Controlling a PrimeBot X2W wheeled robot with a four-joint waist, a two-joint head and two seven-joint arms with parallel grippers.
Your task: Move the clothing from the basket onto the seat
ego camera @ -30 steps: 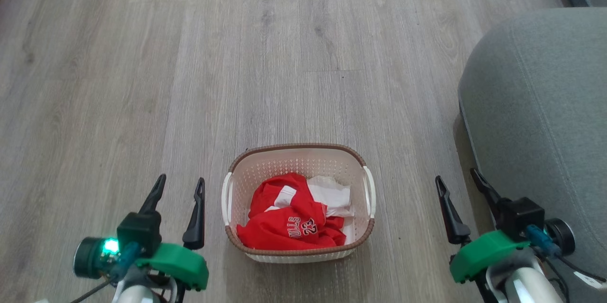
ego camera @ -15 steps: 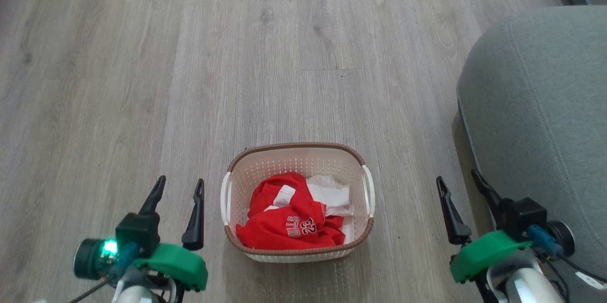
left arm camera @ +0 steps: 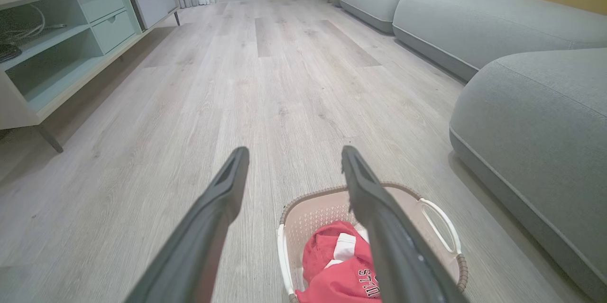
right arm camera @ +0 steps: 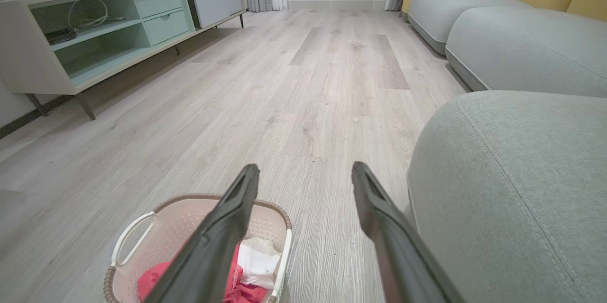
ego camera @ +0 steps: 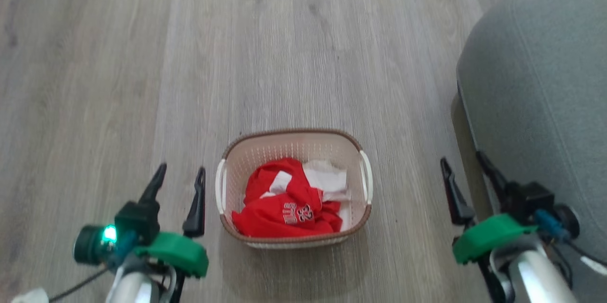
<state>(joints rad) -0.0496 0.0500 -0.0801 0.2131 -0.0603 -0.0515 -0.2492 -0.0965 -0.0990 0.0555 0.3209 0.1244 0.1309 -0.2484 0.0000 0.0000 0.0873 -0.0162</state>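
Two grippers frame your head view: the left gripper point(ego camera: 182, 168) at lower left and the right gripper point(ego camera: 461, 157) at lower right, each with fingers spread apart and holding nothing. Between them the basket point(ego camera: 289, 151) stands on the wooden floor point(ego camera: 237, 56), and the clothing point(ego camera: 284, 208) lies crumpled inside it, red with white patches. The seat point(ego camera: 540, 80) takes the right side, apart from the basket. In your left wrist view, the spread fingers point over the floor, with basket and clothing under the right-hand finger. In your right wrist view, the fingers stand apart too. The basket sits at lower left, and the seat lies beside the right-hand finger.
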